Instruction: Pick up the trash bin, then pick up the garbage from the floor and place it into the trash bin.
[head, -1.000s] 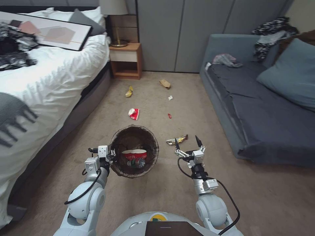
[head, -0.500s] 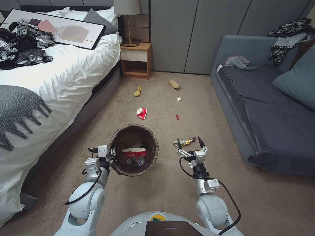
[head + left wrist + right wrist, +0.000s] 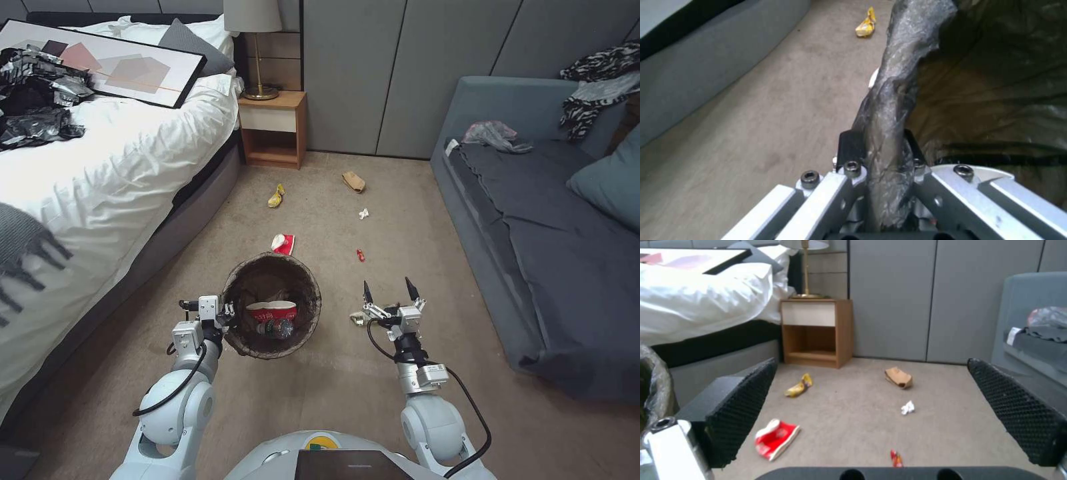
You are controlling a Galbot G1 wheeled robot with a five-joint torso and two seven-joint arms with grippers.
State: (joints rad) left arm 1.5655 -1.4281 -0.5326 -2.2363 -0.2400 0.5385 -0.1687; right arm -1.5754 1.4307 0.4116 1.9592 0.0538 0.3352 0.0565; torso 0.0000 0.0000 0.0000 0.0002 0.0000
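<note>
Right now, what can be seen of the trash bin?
The trash bin is round, lined with a dark brown crinkled bag folded over its rim. The left gripper is clamped on that rim, holding it upright and open. Inside lie a red-and-white cup and a clear bottle.

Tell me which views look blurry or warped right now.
Head view: sharp, wide-angle bend at the sofa and bed edges. Left wrist view: soft; the trash bin rim near the lens blurs. Right wrist view: floor litter clear, near fingers soft.
</note>
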